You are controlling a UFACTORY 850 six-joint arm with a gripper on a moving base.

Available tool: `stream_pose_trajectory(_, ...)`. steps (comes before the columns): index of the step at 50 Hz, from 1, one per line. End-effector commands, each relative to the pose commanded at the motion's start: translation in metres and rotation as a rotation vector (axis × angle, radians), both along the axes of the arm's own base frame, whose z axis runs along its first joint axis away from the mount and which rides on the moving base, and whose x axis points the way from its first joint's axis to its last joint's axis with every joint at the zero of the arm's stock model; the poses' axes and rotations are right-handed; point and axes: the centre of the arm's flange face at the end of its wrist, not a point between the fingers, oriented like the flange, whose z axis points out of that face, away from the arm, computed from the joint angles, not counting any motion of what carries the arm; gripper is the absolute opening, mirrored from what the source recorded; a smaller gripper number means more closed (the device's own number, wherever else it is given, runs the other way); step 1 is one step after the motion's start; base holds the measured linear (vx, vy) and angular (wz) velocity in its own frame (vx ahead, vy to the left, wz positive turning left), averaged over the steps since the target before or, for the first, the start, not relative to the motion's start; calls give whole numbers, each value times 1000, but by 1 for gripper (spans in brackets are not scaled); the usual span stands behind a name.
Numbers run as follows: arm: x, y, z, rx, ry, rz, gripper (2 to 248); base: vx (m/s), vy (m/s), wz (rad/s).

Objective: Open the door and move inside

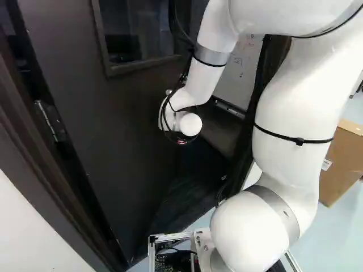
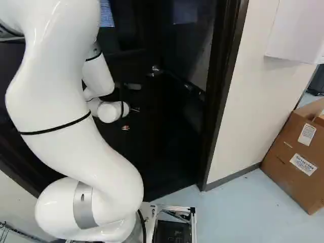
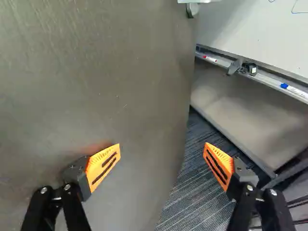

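The dark door (image 1: pixel 113 124) stands partly open, its hinge (image 1: pixel 51 120) at the left of the left base view. A metal handle (image 2: pixel 156 70) shows beyond my wrist (image 2: pixel 110 111), which largely hides the gripper in both base views. In the wrist view the gripper (image 3: pixel 162 152) is open with its fingers wide apart. One finger is over the door's face (image 3: pixel 110 72), the other past its free edge, over carpet. Whether a finger touches the door, I cannot tell. Part of the handle (image 3: pixel 192 8) shows ahead, near that edge.
A dark door frame (image 2: pixel 225 91) and a pale wall (image 2: pixel 253 101) stand to the right of the opening. Beyond the door are a whiteboard (image 3: pixel 255 33), its marker tray (image 3: pixel 264 77) and striped carpet (image 3: pixel 192 192). A cardboard box (image 2: pixel 298 157) sits outside by the wall.
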Motion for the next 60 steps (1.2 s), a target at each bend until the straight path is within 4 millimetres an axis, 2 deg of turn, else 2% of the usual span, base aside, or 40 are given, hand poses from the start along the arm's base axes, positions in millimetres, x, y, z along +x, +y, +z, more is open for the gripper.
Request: stream_pose_trajectory(60, 17, 88, -2, -14, -25, 214, 247, 0, 0, 0)
